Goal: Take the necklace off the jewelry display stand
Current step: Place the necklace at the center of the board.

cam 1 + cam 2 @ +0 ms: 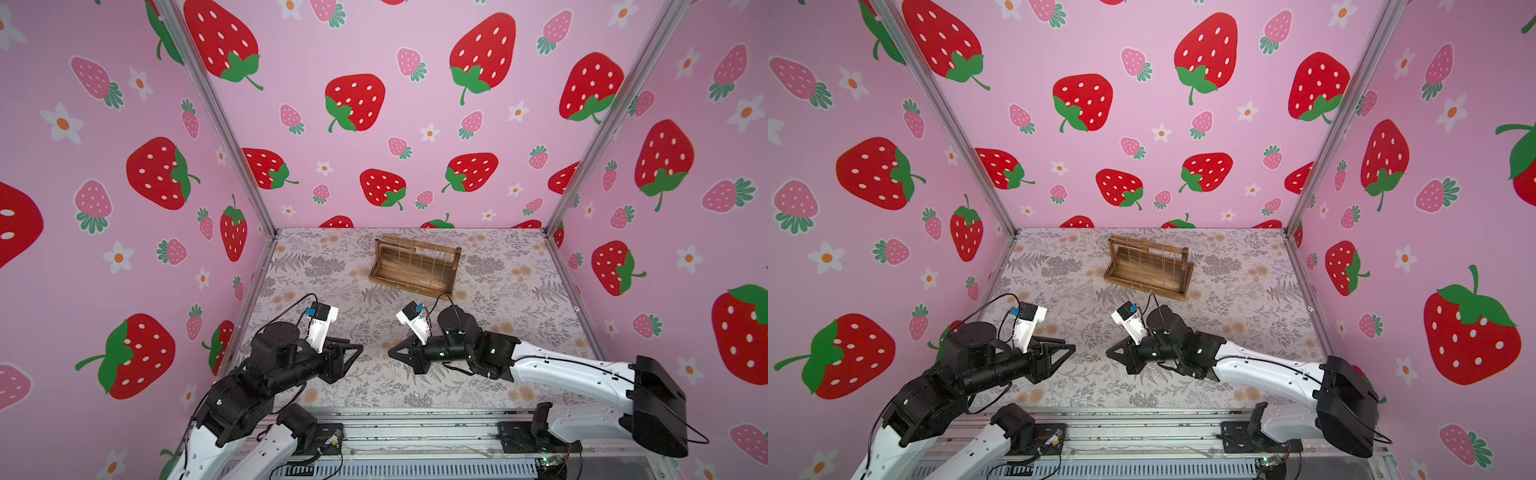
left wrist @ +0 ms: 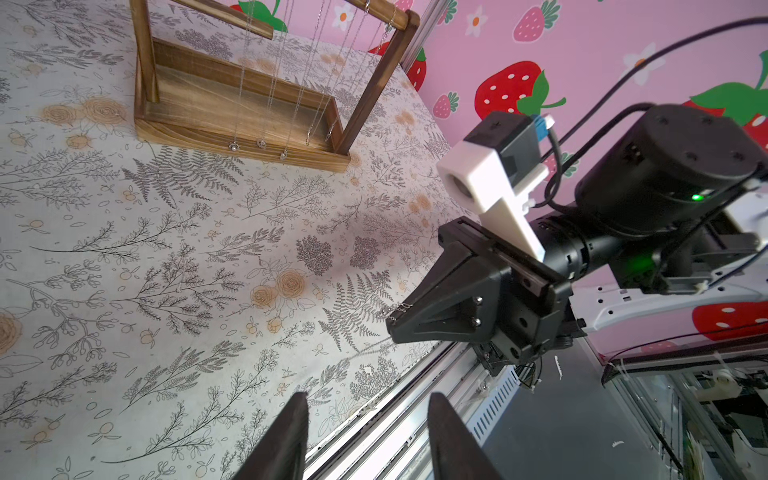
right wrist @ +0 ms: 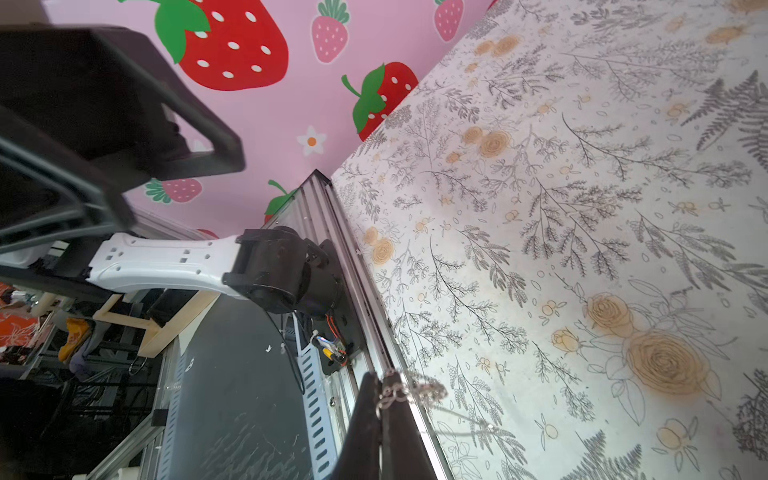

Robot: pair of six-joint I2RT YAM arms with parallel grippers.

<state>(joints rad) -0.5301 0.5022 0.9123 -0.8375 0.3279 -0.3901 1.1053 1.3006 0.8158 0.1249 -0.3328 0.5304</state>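
Observation:
The jewelry display stand (image 1: 400, 283) (image 1: 1142, 289) is a brown wooden frame standing at the back middle of the floral table; in the left wrist view its tray rim (image 2: 249, 152) faces me. Several thin silver chains (image 2: 271, 83) hang from its top bars. My right gripper (image 1: 391, 353) (image 1: 1109, 353) (image 2: 391, 328) (image 3: 381, 376) is near the table's front, well clear of the stand, shut on a silver necklace (image 3: 411, 390) (image 2: 400, 309) whose chain trails down to the table. My left gripper (image 1: 356, 345) (image 1: 1069, 345) (image 2: 368, 400) faces it, open and empty.
Pink strawberry-print walls close the table on three sides. A metal rail (image 1: 415, 419) with cables runs along the front edge. The two arms' wrists (image 1: 291, 357) (image 1: 457, 345) are held well above the front half of the table.

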